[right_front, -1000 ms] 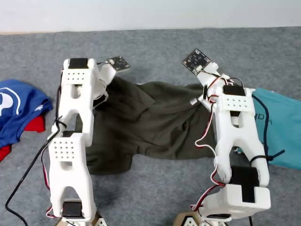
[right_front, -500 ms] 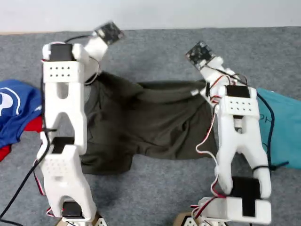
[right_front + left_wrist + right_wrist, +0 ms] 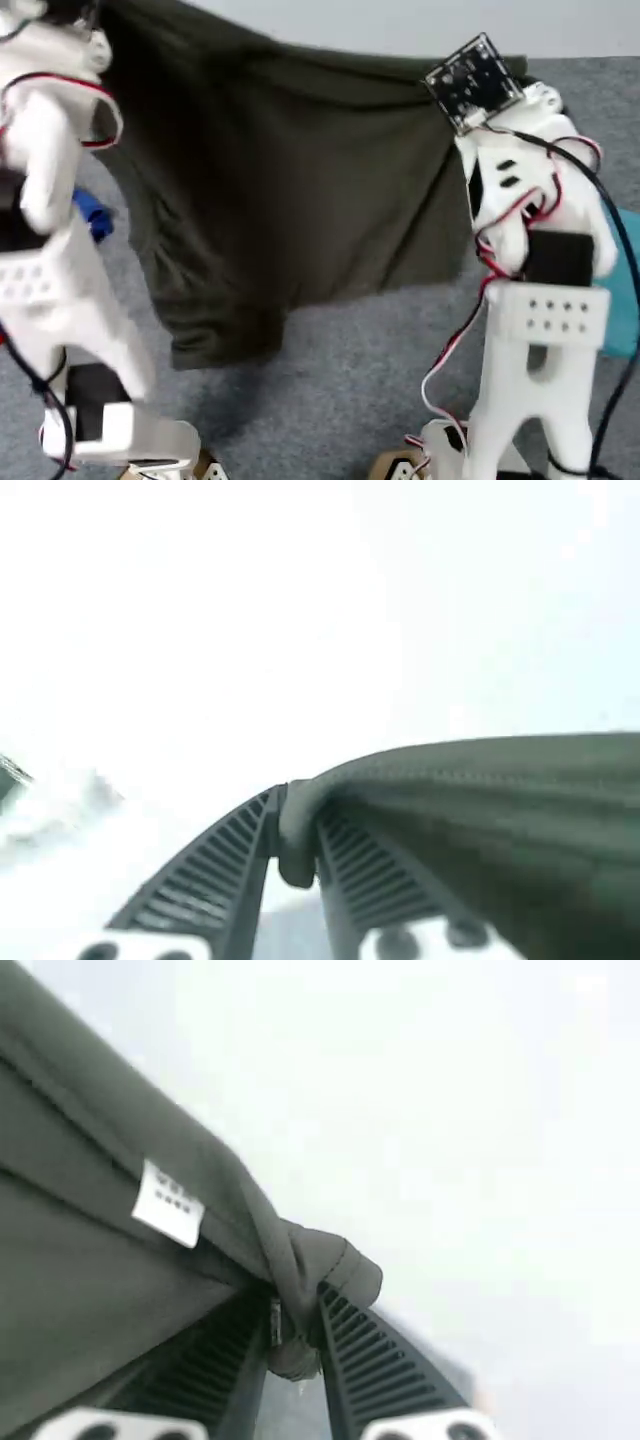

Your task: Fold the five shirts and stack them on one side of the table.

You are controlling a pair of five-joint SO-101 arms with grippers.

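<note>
Grey counter (image 3: pixel 350 400), seen from the high view, with 1 olive shirt (image 3: pixel 290 190) raised above it. The shirt hangs as a broad sheet between the 2 arms. Its upper edge is stretched from one side to the other, and its lower part appears to rest, bunched, on the counter near the left arm (image 3: pixel 50 260). The right arm (image 3: pixel 540 300) stands at the opposite end of the upper edge.

Change over the last second: 1 s ago the shirt lay spread on the counter with both arms low at its far edge. 0.5 s ago the left arm had begun to rise. Both arms are now up and the cloth has come off the surface. This is judged to be a lift that lets the shirt fall straight before it is laid down flat for folding. The folding itself is not yet begun.

Left hand (image 3: pixel 297 825): closed narrowly, with a roll of the shirt's hem pinched between the ribbed pads. Right hand (image 3: pixel 290 1325): likewise closed on a gathered corner of the same edge.

A teal shirt (image 3: pixel 630 300) lies at the right edge of the counter. A patch of blue shirt (image 3: pixel 92 215) shows beside the left arm. A white label (image 3: pixel 168 1203) is sewn to the cloth close to the right hand.
</note>
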